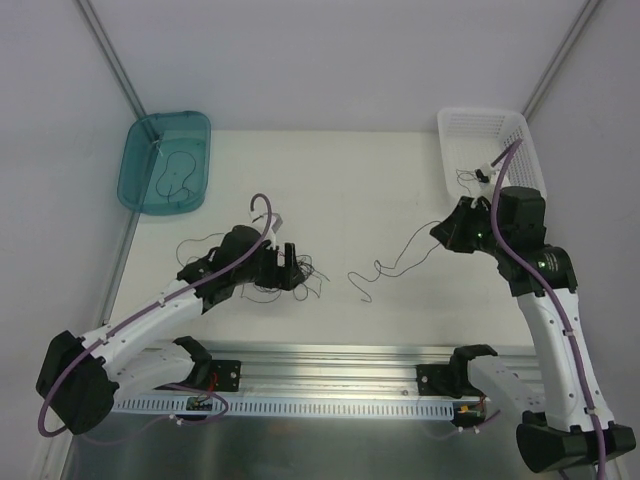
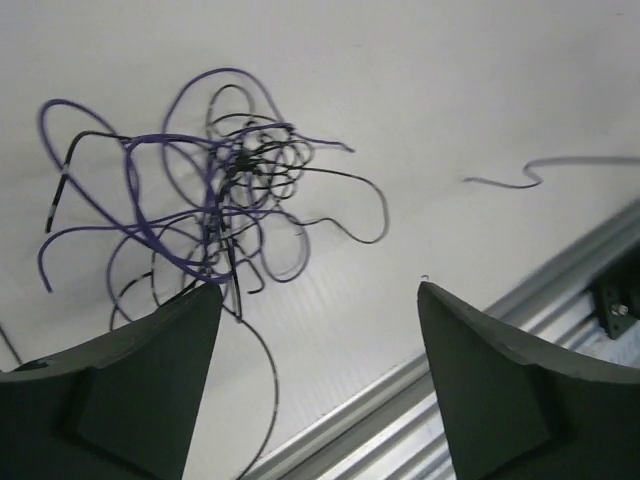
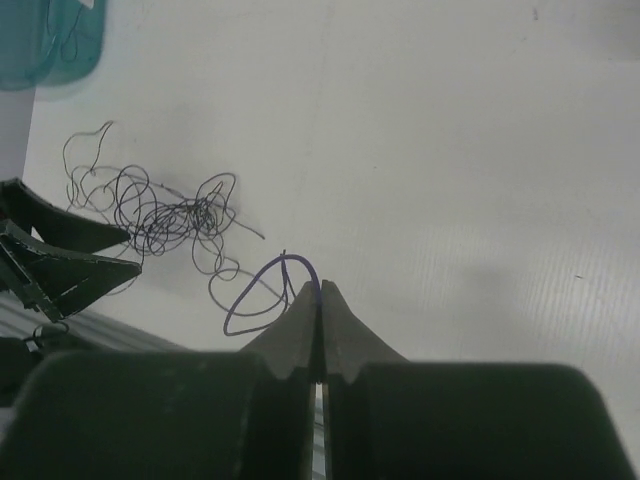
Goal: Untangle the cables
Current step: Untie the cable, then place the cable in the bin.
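White table between pale walls, cables strewn across it.

The left gripper stands open, nothing between its dark fingers. Beyond the fingertips, the cables lie tangled on the white table. A single strand lies apart, near the aluminium rail.

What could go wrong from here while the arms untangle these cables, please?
The right gripper pinches its purple strand only at the very fingertips, so it may slip out. The left gripper stands open, leaving the bundle unheld; if that strand snags it, the whole bundle could drag along.
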